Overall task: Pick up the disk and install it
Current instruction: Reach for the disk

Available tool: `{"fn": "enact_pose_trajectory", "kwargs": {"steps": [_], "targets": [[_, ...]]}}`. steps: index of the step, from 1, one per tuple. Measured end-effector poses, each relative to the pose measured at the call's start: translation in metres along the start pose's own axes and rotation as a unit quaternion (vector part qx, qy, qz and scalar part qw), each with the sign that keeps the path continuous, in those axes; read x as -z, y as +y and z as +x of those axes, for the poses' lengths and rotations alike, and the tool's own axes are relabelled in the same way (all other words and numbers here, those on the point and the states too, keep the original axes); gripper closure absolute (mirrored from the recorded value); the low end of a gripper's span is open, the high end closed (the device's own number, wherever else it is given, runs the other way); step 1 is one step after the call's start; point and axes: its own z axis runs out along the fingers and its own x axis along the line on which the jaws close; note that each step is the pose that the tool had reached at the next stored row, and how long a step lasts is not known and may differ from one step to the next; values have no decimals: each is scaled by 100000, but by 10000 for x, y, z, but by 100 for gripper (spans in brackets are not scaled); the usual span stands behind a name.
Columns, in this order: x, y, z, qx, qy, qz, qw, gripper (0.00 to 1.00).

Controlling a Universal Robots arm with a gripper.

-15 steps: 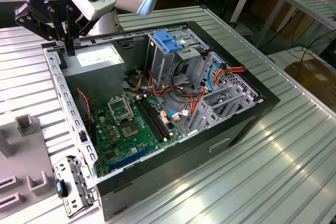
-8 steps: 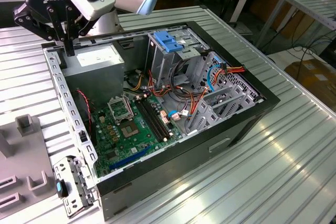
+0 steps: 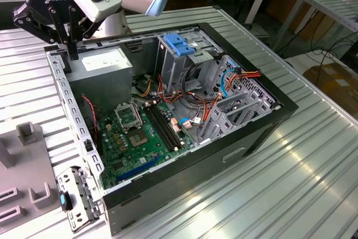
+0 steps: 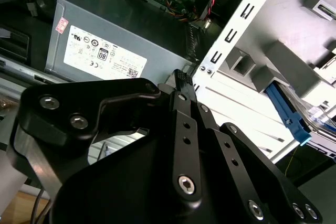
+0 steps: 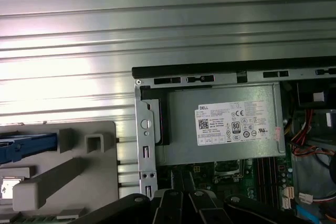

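We have our gripper [image 3: 72,55] hanging over the corner of the computer case [image 3: 263,117] where the power supply [image 3: 104,69] sits, its tips just above the case's rim. In the second wrist view the fingers [image 4: 181,80] lie pressed together with nothing between them, so we carry nothing.

The disk [image 5: 26,147] lies well apart from us, in the grey tray [image 5: 100,182] that stands on the table [image 3: 279,183] beside the case, on the exterior view's left. Its blue rail [image 4: 286,113] shows among the tray's grey blocks.

We judge the step in hand to be the reach for the disk, and it is hardly begun. To do it well we need the fingers parted before they come down. The grip should sit square on the disk's frame and not on the tray's blocks. The lift should be straight, so that the rail does not catch. How much of the grey metal body is free to grasp we cannot tell.

The case lies open on its side. In it we see:
- the power supply in one corner
- the green motherboard [image 3: 134,138] across the floor
- a tall grey drive cage [image 3: 170,70] with a blue bracket [image 3: 179,44] on top
- red, orange and blue cables [image 3: 246,75] looped beside the cage

Whether the cage has a free bay we cannot make out.
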Motion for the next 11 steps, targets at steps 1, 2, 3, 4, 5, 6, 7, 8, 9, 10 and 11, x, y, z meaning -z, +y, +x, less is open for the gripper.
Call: {"fn": "enact_pose_trajectory", "kwargs": {"steps": [1, 2, 3, 4, 5, 6, 7, 8, 9, 10, 11], "targets": [[0, 0, 2, -2, 0, 1, 100000, 89], [0, 0, 3, 1, 2, 0, 100000, 89], [0, -1, 7, 1, -2, -1, 100000, 89], [0, -2, 10, 1, 0, 0, 100000, 89], [0, -2, 14, 1, -1, -2, 100000, 89], [0, -2, 15, -1, 1, 0, 100000, 89], [0, -3, 17, 1, -1, 0, 100000, 89], [1, -3, 18, 2, 0, 0, 100000, 89], [1, -3, 20, 1, 0, 0, 100000, 89], [1, -4, 23, 1, -3, -2, 100000, 89], [1, -4, 28, 2, 0, -1, 100000, 89]]}}
